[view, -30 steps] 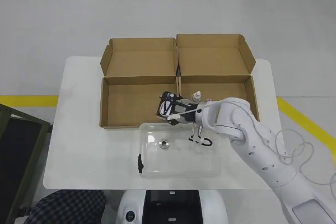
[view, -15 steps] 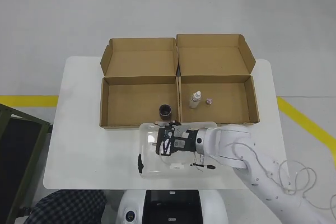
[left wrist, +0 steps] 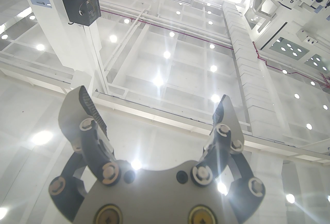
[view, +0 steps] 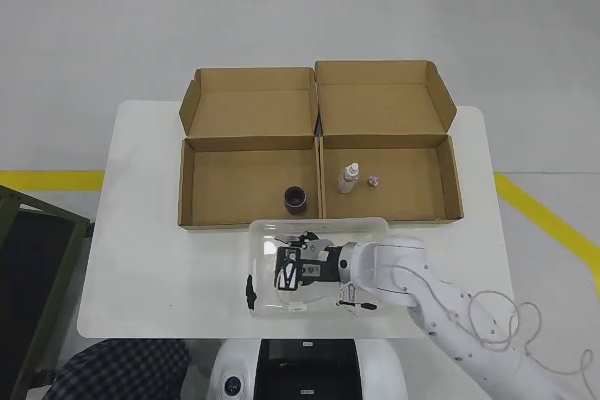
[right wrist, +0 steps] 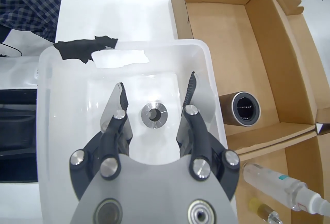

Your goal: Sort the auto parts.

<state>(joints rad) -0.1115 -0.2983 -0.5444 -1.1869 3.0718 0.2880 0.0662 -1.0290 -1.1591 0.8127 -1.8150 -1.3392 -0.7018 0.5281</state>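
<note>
My right gripper (right wrist: pixel 157 82) is open above the clear plastic bin (right wrist: pixel 209 67), well over its floor. A small silver ring-shaped part (right wrist: pixel 153 115) lies on the floor below the two fingers, untouched. From above, the same right gripper (view: pixel 290 267) is over the bin's left half. A black cylindrical bearing (view: pixel 296 197) lies in the left cardboard box (view: pixel 205 185); it also appears as the bearing (right wrist: pixel 241 111) just past the bin wall. My left gripper (left wrist: pixel 154 104) is open, empty and pointed at the ceiling.
The right cardboard box (view: pixel 420 190) holds a small clear bottle (view: pixel 349 178) and a tiny part (view: pixel 373 181). Both boxes have their lids folded back. A strip of black tape (right wrist: pixel 82 48) sticks to the bin's rim. White table (view: pixel 150 250) lies left of the bin.
My right gripper left the black bearing in the left box, drew back over the clear bin, and now hangs open well above the silver part.
</note>
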